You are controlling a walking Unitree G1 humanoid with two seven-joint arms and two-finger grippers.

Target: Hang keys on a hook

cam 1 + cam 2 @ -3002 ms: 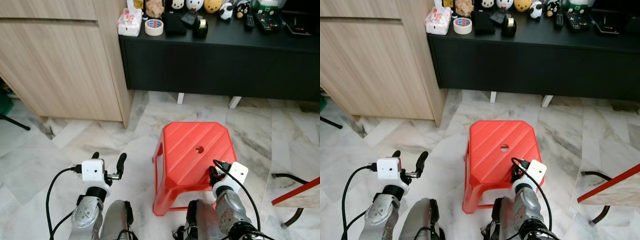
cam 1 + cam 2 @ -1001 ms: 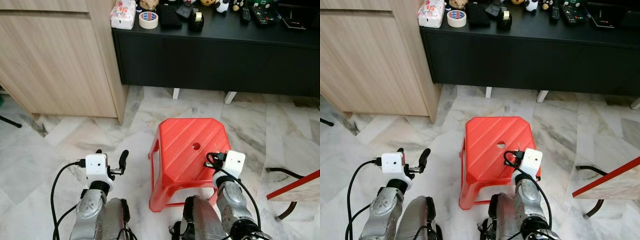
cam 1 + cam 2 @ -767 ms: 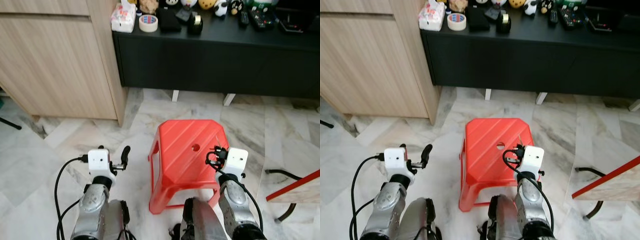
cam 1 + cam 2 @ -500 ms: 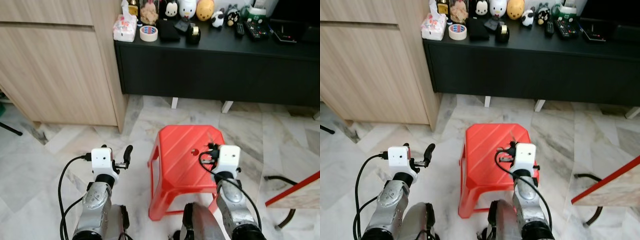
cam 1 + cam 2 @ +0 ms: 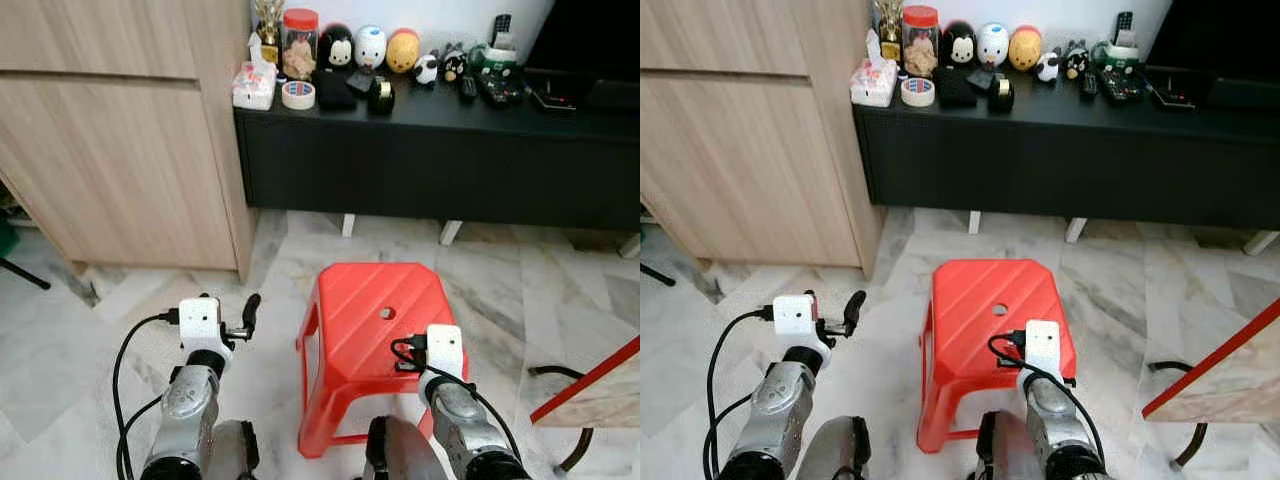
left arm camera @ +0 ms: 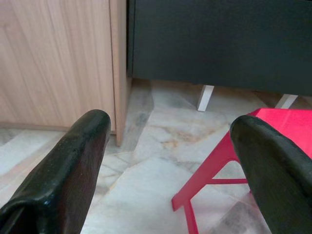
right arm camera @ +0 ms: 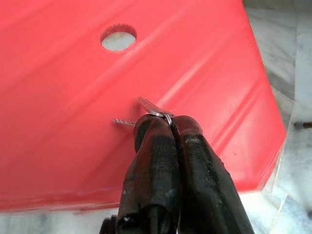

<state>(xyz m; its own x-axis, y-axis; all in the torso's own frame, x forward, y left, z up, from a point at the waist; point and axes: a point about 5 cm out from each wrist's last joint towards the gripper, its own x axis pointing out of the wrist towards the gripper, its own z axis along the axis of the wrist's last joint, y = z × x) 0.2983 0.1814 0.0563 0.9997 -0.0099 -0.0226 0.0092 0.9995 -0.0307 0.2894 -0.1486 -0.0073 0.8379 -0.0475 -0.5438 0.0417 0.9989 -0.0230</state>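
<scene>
since three seconds ago the head camera has tilted up, bringing figurines (image 5: 370,45) on the black console (image 5: 440,150) into full view. no writing is legible. left wrist view: left gripper (image 6: 175,146) spread wide, empty. right wrist view: right gripper (image 7: 168,122) pinches keys (image 7: 146,111) over the red stool (image 7: 73,97); keys mostly hidden.

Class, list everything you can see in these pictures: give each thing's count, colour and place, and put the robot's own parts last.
stool: one, red, on the marble floor.
keys: silver, above the stool seat.
TV console: one, black, by the far wall.
cabinet: one, light wood, left of the console.
tape roll: one, white, on the console.
figurines: several, along the console's back.
left gripper: black fingers, open, beside the stool.
right gripper: black fingers, shut on keys.
</scene>
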